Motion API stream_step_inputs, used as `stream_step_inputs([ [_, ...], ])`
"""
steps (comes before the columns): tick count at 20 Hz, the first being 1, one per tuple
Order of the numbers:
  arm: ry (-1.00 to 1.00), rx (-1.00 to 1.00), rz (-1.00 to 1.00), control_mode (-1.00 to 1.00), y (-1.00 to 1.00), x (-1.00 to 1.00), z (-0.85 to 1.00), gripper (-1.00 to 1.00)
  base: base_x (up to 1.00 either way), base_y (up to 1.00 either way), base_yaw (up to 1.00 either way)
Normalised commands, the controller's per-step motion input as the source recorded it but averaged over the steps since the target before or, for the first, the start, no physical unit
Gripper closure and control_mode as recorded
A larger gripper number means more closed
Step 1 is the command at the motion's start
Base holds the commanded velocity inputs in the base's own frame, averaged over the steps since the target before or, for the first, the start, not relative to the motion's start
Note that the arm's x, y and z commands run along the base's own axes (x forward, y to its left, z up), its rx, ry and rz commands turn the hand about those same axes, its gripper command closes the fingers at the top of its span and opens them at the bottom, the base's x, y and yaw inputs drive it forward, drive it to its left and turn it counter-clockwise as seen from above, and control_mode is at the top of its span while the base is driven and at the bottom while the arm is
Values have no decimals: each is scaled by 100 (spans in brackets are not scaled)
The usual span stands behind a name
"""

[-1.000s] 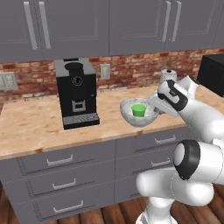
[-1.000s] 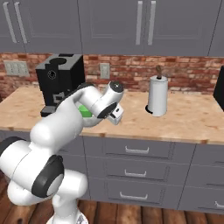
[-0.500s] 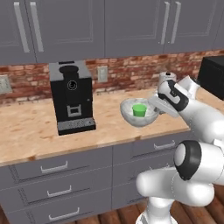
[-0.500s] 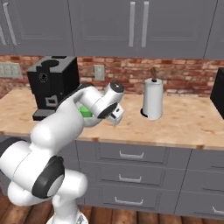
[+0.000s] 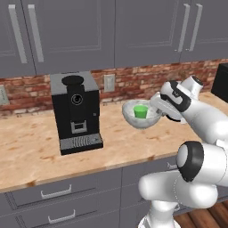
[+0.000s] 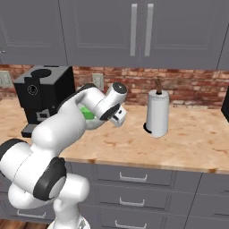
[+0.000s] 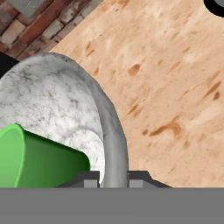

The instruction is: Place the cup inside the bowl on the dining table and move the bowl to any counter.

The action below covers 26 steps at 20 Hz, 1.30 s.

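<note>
Hand view, nearest first: two dark fingertips [image 7: 89, 178] sit either side of the rim of the round pale grey-white speckled bowl [image 7: 52, 105], one inside, one outside, so the two-finger gripper [image 7: 113, 178] is clenched on the bowl wall. Small bright-green handleless cup [image 7: 39, 159] sits inside the bowl against its inner wall. Below and beyond: light wood-look counter top [image 7: 175, 78], red brick backsplash [image 7: 39, 22] at the top left corner.

Left base view: gripper [image 5: 161, 108] holds the bowl [image 5: 141, 115] by its right rim, raised above the counter [image 5: 35, 151], not resting on it; cup [image 5: 141, 111] upright inside. Black coffee machine [image 5: 76, 111] stands well apart to the left.

Right base view: arm hides most of the bowl, green cup [image 6: 87, 113] peeks out; white paper-towel roll [image 6: 157, 112] stands on the counter [image 6: 197, 143] to the right.

Step in hand, as I read it: cup-in-bowl done, bowl carried to the counter, placing remains. Next move calls for lowering the bowl level onto bare counter between machine and towel roll, then releasing the rim and backing out without tipping it.
</note>
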Motion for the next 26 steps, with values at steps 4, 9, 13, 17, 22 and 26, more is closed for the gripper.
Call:
stream_step_inputs([
  [4,0,0,0,100,0,0,0,100,13,-10,0],
  [9,0,0,0,100,0,0,0,100,0,0,0],
  [13,0,0,0,100,0,0,0,100,0,0,0],
  [17,0,0,0,100,0,0,0,100,0,0,0],
  [22,0,0,0,100,0,0,0,100,0,0,0],
  [26,0,0,0,100,0,0,0,100,0,0,0],
])
